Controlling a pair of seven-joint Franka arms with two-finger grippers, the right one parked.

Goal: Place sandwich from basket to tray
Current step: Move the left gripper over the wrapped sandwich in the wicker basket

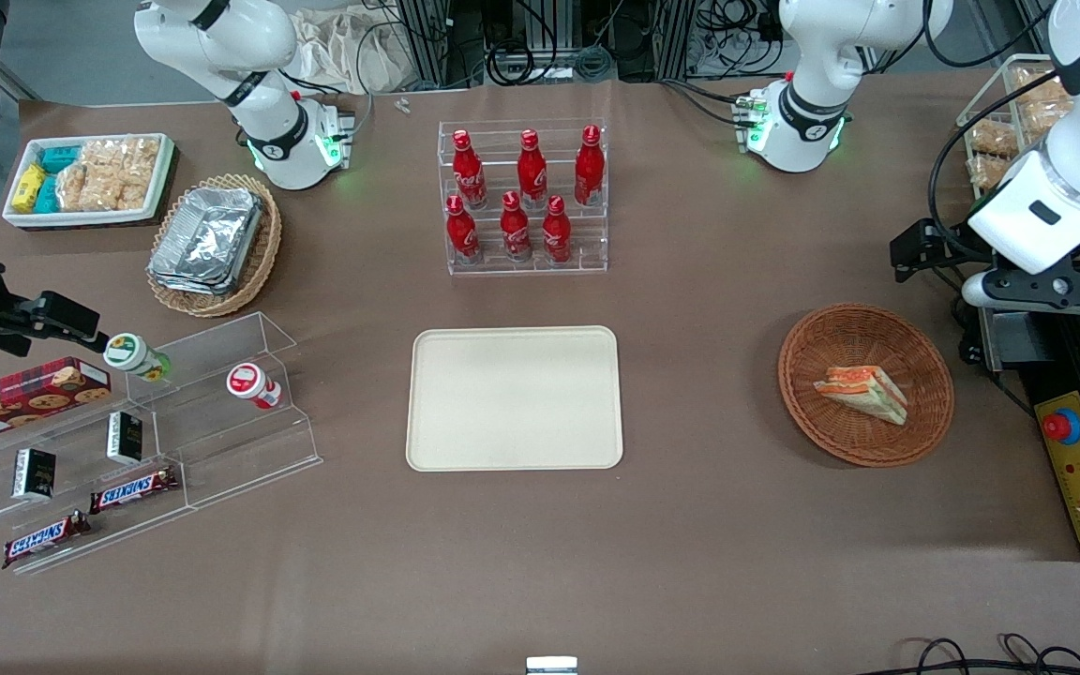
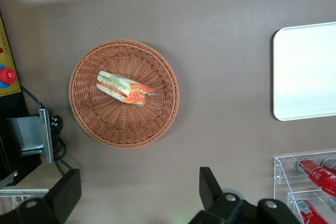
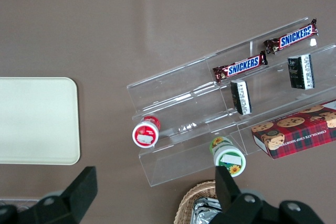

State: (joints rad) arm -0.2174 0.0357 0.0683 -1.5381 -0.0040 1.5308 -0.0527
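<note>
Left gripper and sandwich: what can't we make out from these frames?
- Gripper, left wrist view: the frame edge cuts off the finger bases; fingertips open, above the table beside the basket.
- Gripper, front view: fingers partly visible, the arm's own body hides the rest.
- Sandwich: underside hidden, lying in the basket; filling too small to identify.
- Tray, left wrist view: partly cut off by the frame edge.

The pale sandwich (image 1: 863,392) shows orange-red and green layers in a reddish-brown woven basket (image 1: 802,375); the tray (image 1: 514,397) is plain cream.

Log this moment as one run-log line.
phase: pre-grasp | claw: open, above table beside basket | sandwich: in basket | tray: bare
</note>
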